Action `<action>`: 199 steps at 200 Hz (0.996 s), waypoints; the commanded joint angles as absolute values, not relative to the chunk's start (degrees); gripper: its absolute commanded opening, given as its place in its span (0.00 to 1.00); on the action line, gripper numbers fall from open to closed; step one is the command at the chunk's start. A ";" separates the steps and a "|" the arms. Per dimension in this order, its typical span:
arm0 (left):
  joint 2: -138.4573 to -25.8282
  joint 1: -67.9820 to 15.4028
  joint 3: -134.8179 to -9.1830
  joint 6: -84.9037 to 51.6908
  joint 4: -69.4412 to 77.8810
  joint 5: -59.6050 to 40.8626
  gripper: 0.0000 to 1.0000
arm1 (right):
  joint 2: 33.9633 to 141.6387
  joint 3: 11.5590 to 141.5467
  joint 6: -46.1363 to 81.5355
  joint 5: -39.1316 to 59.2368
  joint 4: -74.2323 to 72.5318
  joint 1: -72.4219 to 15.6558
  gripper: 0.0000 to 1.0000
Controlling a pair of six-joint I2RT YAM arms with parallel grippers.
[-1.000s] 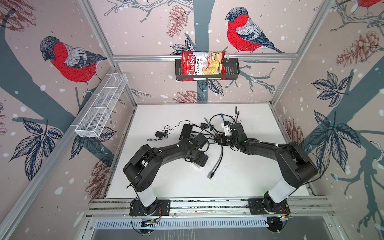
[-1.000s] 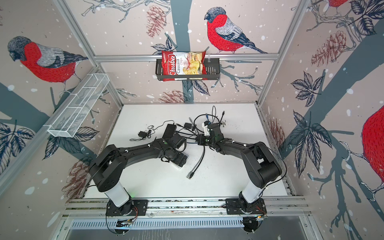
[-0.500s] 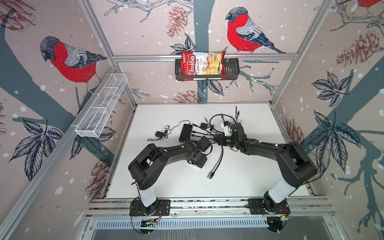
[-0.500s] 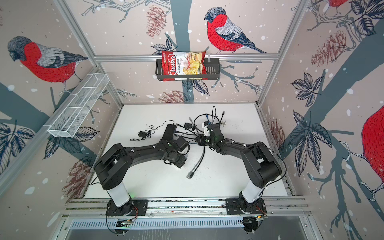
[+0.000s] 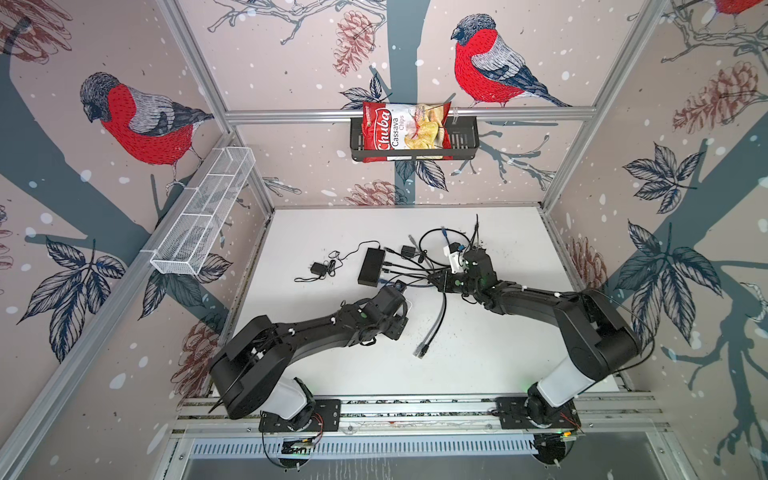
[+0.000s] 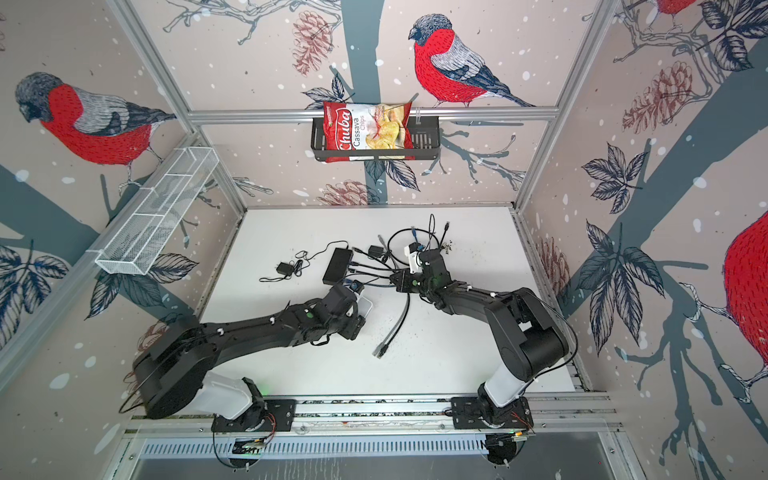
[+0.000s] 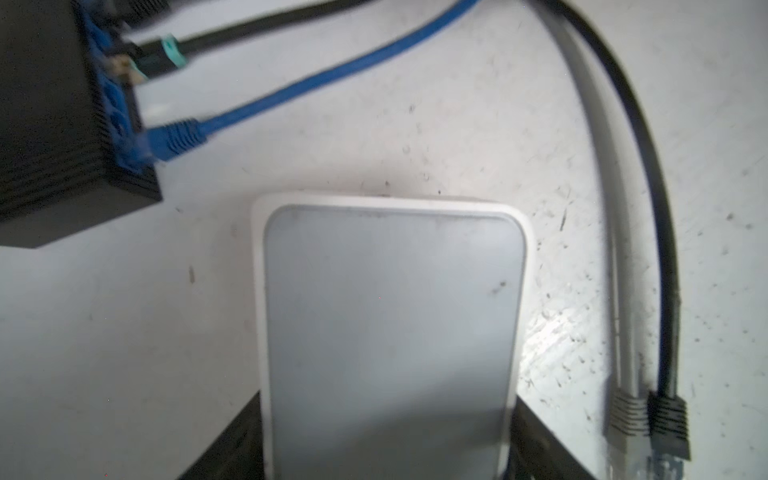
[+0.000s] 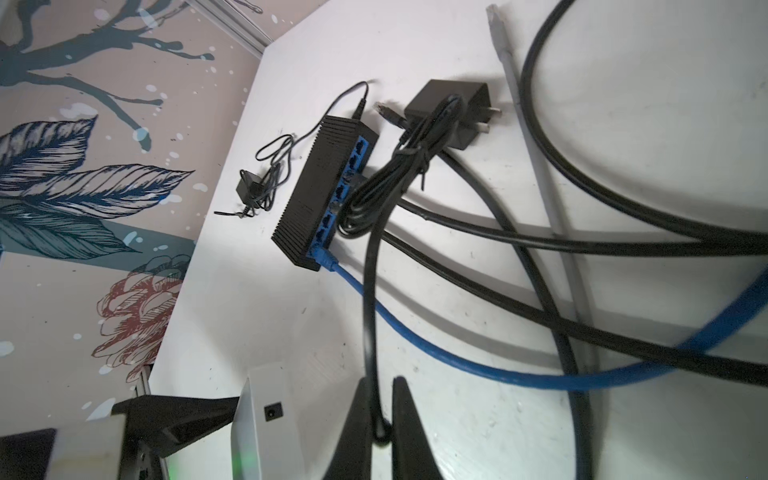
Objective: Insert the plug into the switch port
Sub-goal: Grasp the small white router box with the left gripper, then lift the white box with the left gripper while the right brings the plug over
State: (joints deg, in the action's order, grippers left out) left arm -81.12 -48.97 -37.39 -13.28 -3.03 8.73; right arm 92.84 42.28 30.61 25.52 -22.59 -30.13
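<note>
Fingers of the left gripper are seen, in the left wrist view, spread wide round a white box that fills the gap and appears gripped, near the black switch. In the right wrist view, the right gripper is closed tight on a thin black cable. The plug is not seen, and a small port is shown on the box's edge. In both top views the grippers are found close together over the table. The plug is best squared to the port before being pushed.
</note>
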 commanded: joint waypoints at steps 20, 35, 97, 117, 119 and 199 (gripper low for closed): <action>-77.08 -49.04 -28.96 -9.77 23.39 13.28 0.42 | 91.37 40.11 33.33 29.73 -33.57 -30.76 0.10; -77.50 -49.04 -26.78 -7.72 28.84 13.71 0.41 | 91.08 39.73 33.66 30.40 -35.82 -31.23 0.10; -81.50 -49.04 -22.85 1.72 43.58 11.37 0.43 | 90.20 39.94 30.12 30.89 -40.30 -34.04 0.10; -82.89 -48.96 -22.94 3.87 45.21 11.73 0.43 | 90.29 39.73 29.08 31.07 -42.01 -34.89 0.10; -83.02 -48.91 -22.87 4.04 45.47 11.77 0.43 | 90.27 39.66 29.02 31.15 -42.14 -34.91 0.10; -84.90 -48.60 -18.60 8.12 58.16 11.52 0.43 | 90.59 36.31 28.84 33.22 -48.54 -35.77 0.10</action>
